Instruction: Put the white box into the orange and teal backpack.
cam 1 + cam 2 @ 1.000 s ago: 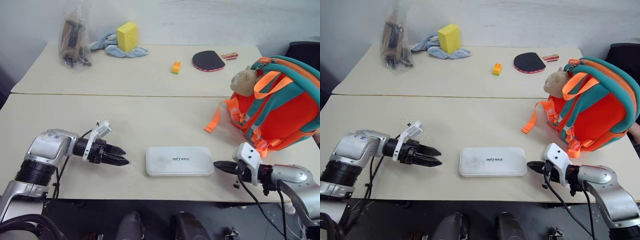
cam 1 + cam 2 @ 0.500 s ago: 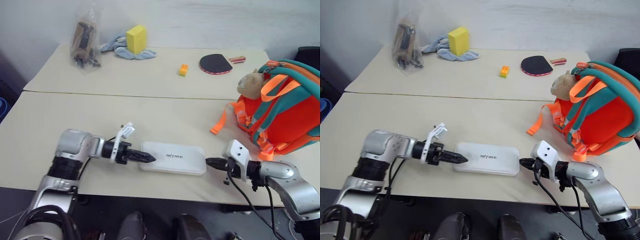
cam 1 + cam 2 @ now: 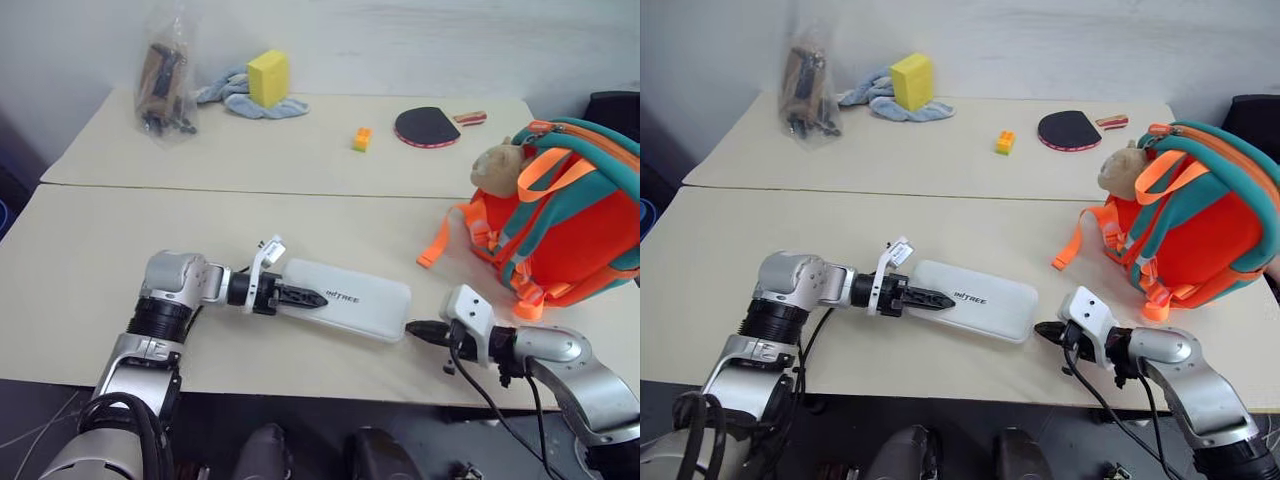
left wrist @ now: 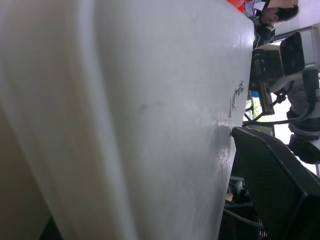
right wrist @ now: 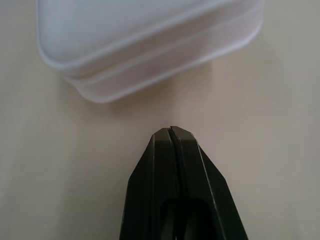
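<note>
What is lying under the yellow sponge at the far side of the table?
A crumpled light blue cloth lies under and around the yellow sponge. The part of the cloth beneath the sponge is covered.

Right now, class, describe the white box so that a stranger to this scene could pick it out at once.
Start at the near table, in front of the orange and teal backpack. Near its front edge lies the white box, between the two robot arms, with the left gripper at one end. It is flat, with rounded corners and small dark lettering, unlike the yellow sponge block on the far table.
</note>
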